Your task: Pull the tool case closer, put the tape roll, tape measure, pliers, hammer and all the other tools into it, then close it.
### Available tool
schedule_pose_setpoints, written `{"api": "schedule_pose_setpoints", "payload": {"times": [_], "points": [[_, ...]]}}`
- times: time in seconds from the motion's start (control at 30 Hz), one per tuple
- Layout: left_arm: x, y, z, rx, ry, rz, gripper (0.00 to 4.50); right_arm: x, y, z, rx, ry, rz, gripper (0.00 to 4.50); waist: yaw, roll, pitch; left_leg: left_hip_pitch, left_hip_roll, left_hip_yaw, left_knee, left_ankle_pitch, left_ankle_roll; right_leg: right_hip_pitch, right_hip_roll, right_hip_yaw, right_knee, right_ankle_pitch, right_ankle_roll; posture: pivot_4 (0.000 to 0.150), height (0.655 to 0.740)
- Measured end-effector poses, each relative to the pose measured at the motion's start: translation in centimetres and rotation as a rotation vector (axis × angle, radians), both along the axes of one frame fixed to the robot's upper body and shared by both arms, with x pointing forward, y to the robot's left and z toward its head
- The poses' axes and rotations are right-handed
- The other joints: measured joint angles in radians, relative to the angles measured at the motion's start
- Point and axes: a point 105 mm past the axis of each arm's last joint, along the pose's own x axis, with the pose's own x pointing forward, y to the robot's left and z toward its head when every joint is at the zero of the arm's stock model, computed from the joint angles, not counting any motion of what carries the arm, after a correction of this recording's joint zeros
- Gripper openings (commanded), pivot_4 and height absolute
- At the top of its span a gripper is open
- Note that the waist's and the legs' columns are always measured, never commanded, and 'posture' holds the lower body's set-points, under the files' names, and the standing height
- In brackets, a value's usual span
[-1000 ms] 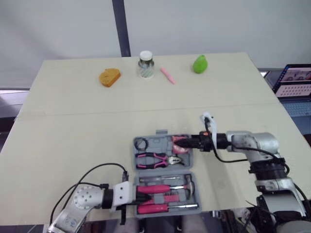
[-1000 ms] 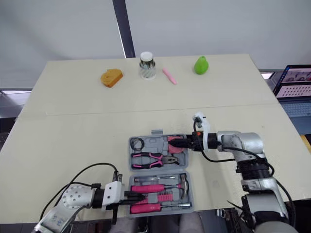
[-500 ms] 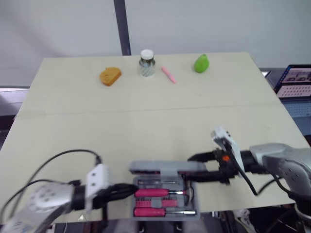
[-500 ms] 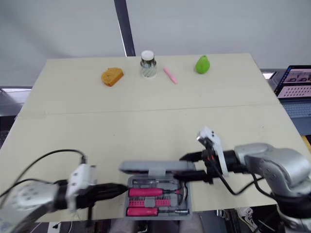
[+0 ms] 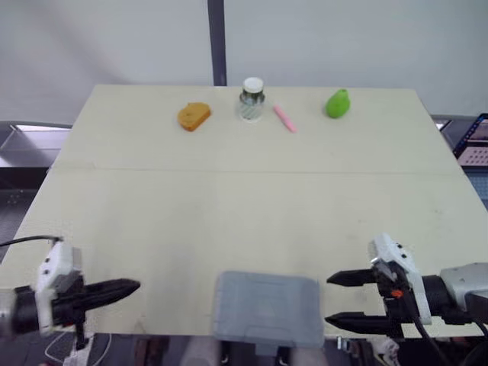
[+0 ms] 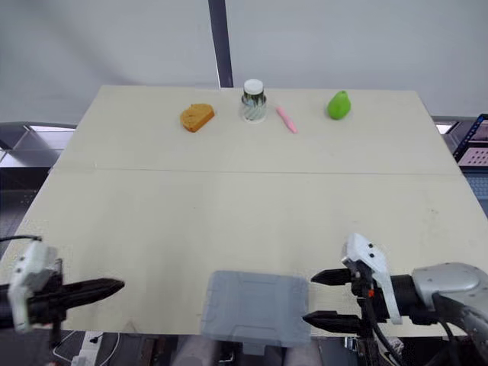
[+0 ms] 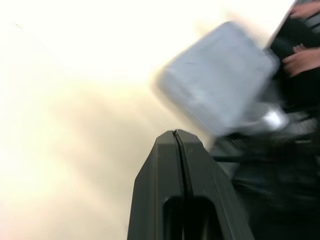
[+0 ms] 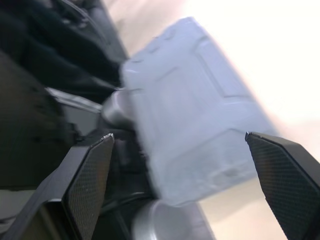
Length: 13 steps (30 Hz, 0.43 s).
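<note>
Left eye view, grey tool case (image 5: 267, 309) lying closed at the near edge of the worktop (image 5: 229, 206), left gripper (image 5: 134, 287) clenched empty well to its left, right gripper (image 5: 329, 300) spread wide just beside its right side, empty.

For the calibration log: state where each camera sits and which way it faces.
Eye views: on the head, facing forward and down over the table; closed tool case at its near edge, left gripper and right gripper flanking it.
Left wrist view: on that wrist, facing along shut fingers toward the case.
Right wrist view: on that wrist, facing the case between open fingers.
Shared: all show the case.
</note>
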Motion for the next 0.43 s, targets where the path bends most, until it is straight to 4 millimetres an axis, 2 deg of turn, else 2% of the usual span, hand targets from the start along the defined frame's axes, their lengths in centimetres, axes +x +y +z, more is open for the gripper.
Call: {"api": "schedule_pose_setpoints", "payload": {"times": [0.13, 0.23, 0.43], "points": [[2.1, -1.3, -1.9, 0.027, -0.092, 0.006, 0.00, 1.1, -1.8, -1.2, -0.039, -0.108, -0.090, 4.45, -0.007, -0.001, -0.001, 0.001, 0.000, 0.002, 0.000, 0.003, 0.006, 0.000, 0.003, -0.007, 0.003, 0.000, 0.000, 0.150, 0.6950], [2.4, -1.9, -2.6, 0.028, -0.117, -0.003, 0.00, 1.9, -3.4, -2.1, -0.072, -0.176, -0.147, 4.45, -0.011, -0.002, -0.001, 0.001, 0.000, 0.003, 0.000, 0.002, 0.006, 0.000, 0.003, -0.007, 0.003, 0.000, 0.001, 0.150, 0.6950], [3.0, -1.8, -3.4, 0.034, -0.132, 0.035, 0.00, 2.7, -5.6, -3.9, -0.107, -0.214, -0.208, 4.45, -0.018, -0.002, 0.000, 0.005, 0.001, 0.004, 0.001, 0.005, 0.007, 0.001, 0.001, -0.004, 0.003, 0.000, 0.001, 0.150, 0.6950]]}}
